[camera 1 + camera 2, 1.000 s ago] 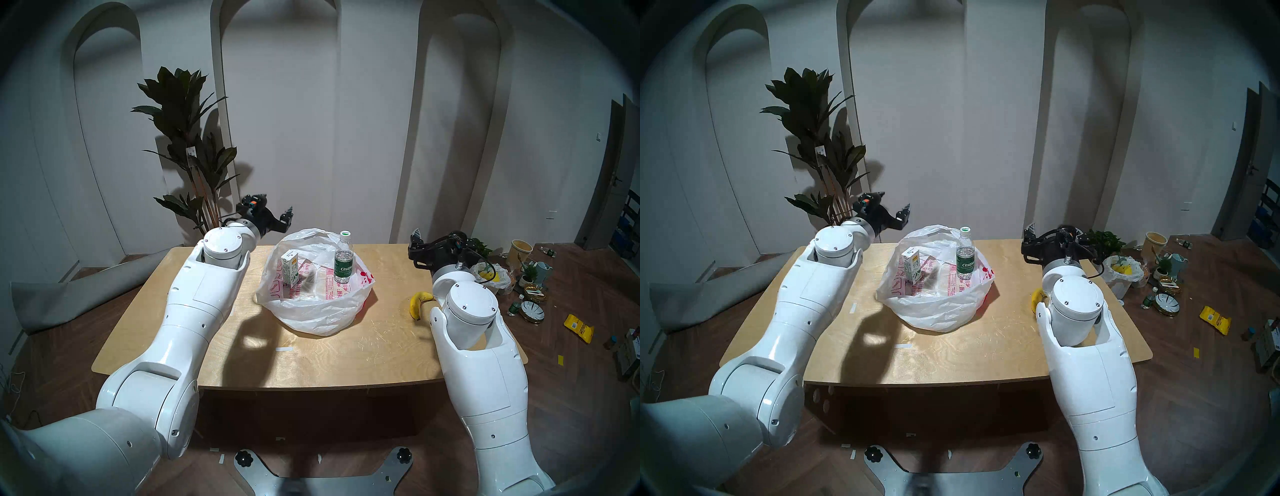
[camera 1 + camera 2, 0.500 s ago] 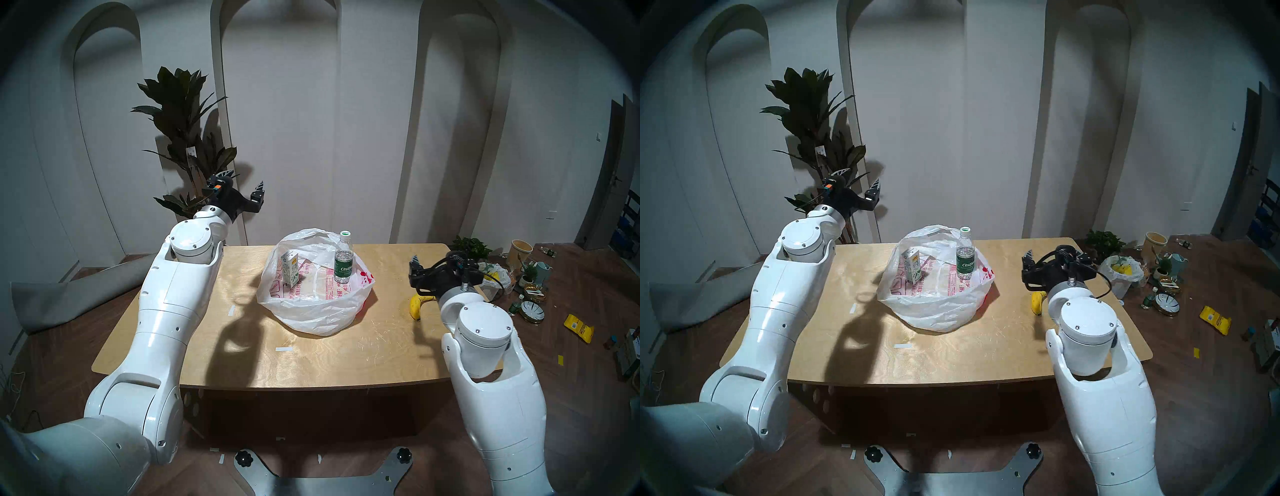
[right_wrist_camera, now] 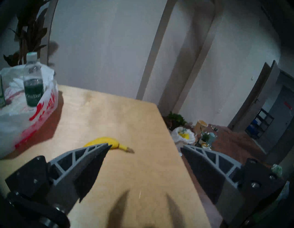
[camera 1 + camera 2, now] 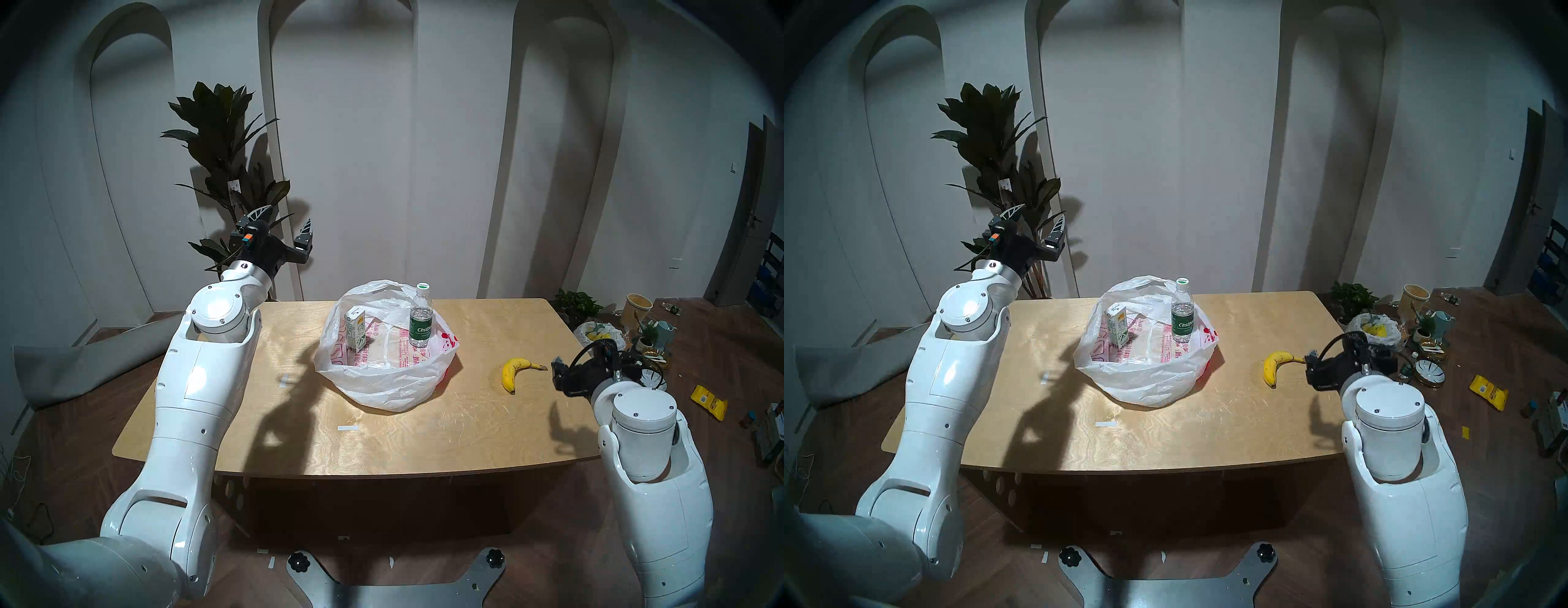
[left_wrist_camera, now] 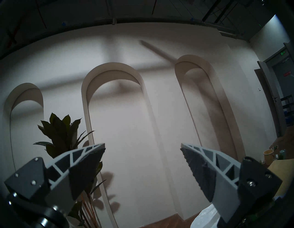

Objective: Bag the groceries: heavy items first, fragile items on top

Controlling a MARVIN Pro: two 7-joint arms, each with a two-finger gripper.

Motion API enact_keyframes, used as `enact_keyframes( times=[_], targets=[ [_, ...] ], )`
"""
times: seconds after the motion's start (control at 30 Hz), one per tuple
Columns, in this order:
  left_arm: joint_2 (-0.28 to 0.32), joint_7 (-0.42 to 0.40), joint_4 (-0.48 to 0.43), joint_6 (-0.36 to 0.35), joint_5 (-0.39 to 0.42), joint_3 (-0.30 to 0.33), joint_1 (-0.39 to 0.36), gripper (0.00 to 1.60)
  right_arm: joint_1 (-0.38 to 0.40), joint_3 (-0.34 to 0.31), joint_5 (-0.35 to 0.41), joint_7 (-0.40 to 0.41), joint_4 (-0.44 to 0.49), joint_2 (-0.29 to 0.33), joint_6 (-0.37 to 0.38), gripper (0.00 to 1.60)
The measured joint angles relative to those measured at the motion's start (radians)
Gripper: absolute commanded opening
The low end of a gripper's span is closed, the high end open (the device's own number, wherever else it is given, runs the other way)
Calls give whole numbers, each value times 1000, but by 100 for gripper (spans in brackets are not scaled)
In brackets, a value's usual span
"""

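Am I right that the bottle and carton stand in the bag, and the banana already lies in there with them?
Not quite. The bottle and carton do stand in the bag, but the banana lies on the table, to the bag's right, as the head view shows.

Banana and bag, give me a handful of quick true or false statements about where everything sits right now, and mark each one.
1. The banana lies on the table, outside the bag. True.
2. The water bottle lies on its side. False: it stands upright in the bag.
3. The drink carton stands inside the bag. True.
4. The right gripper is shut on the banana. False: it is open and holds nothing.
5. The left gripper is open, raised above the table. True.
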State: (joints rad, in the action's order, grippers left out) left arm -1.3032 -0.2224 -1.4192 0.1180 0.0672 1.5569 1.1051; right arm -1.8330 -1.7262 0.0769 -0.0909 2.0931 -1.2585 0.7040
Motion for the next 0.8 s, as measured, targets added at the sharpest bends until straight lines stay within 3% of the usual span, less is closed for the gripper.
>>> enact_keyframes(
  times=[0.17,0.3,0.5,0.8],
  targets=[
    [3,10,-71,-9,10,14,47,160,-22,0,50,40,-16,-15,46,160],
    [5,18,-124,-32,16,21,80,160,-1,34,75,55,-92,-28,64,160],
    [7,30,-174,-73,20,27,119,160,58,74,94,58,-209,-38,50,160],
    [11,41,-201,-107,25,28,141,160,151,121,105,40,-299,-50,17,160]
  ],
)
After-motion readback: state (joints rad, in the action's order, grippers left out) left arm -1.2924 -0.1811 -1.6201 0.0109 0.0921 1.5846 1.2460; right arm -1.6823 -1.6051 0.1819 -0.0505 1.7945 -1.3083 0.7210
